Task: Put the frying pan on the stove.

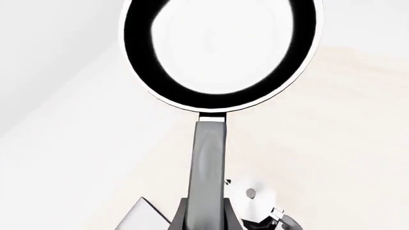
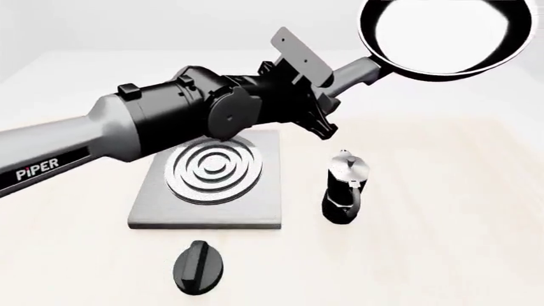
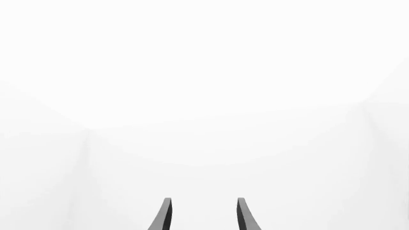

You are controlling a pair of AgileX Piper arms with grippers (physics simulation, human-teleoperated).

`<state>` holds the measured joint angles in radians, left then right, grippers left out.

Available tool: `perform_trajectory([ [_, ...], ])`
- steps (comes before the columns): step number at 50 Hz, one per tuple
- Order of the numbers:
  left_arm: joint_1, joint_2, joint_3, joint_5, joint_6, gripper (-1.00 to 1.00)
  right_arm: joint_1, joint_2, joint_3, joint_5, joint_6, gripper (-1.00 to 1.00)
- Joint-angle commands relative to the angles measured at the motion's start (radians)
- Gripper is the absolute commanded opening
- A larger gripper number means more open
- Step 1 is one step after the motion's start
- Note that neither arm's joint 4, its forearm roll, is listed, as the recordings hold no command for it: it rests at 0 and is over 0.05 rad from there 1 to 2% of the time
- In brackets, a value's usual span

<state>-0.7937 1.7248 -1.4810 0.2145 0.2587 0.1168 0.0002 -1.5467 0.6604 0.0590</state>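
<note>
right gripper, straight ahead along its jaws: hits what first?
Nothing visible. In the right wrist view the right gripper has open jaws facing blank white background, so the way looks free as far as that shows; depth is unclear.

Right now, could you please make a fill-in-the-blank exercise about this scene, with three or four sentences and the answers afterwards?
1. The left gripper holds the frying pan by its ____.
2. The frying pan is held in the air, not yet on the ____.
3. In the front view, the moka pot stands to the ____ of the stove.
4. The right gripper is open and holds ____.

Missing words: handle; stove; right; nothing
</note>
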Motion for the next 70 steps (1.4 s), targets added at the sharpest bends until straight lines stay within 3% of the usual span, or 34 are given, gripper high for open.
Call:
perform_trajectory([
  [1, 0.035, -0.114, 0.079, -0.027, 0.015, -1.0, 0.001, 0.0, -0.004, 0.005, -0.002, 1.0],
  [22, 0.103, -0.235, 0.193, -0.014, 0.034, -1.0, -0.006, 0.0, -0.016, 0.019, -0.007, 1.0],
  [46, 0.211, -0.457, 0.411, -0.01, 0.03, -1.0, -0.004, 0.0, -0.053, 0.049, -0.018, 1.0],
  [70, 0.278, -0.581, 0.601, -0.016, 0.017, -1.0, 0.011, 0.0, -0.051, 0.053, -0.048, 1.0],
])
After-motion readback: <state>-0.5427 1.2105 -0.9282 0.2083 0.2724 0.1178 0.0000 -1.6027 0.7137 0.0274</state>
